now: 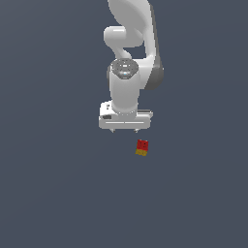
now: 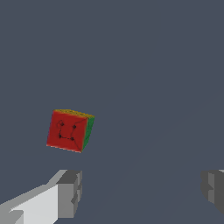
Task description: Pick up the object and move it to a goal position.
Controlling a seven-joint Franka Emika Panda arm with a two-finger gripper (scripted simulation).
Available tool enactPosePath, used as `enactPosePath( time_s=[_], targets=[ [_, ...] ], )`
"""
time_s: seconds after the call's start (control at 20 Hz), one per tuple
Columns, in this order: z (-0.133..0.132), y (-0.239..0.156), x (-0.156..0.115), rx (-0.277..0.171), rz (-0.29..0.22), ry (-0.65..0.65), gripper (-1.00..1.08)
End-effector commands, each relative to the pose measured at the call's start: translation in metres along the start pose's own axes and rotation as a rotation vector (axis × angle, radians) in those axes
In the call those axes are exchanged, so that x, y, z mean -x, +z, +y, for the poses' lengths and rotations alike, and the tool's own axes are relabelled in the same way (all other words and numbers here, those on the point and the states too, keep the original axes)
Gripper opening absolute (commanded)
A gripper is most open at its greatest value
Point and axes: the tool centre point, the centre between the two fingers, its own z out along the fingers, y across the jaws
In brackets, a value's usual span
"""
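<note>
Gripper (image 1: 125, 131) spread wide — red block (image 1: 142, 147) near, untouched.

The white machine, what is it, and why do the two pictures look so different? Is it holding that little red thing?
The white machine is a robot arm inside a computer simulation, so everything you see is drawn, not real. One picture comes from a camera standing off to the side, looking at the whole arm. The other comes from a camera on the arm's wrist, looking past its gripper, the part that pinches things. The two grey fingers stand far apart, so the gripper is open and holds nothing. The little red block lies on the plain dark grey floor. Up close it has dark dots on the red side, plus a yellow-orange side and a green side. It sits a bit to the exterior view's right of the gripper, not between the fingers.
</note>
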Motion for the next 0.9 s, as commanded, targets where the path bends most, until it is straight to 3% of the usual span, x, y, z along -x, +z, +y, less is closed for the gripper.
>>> enactPosePath(
  time_s=[0.0, 0.45, 0.85],
  targets=[
    [0.000, 0.000, 0.000, 0.000, 0.000, 0.000, 1.00],
    [0.001, 0.021, 0.015, -0.011, -0.059, 0.049, 1.00],
    [0.000, 0.022, 0.014, -0.010, -0.057, 0.025, 1.00]
  ],
)
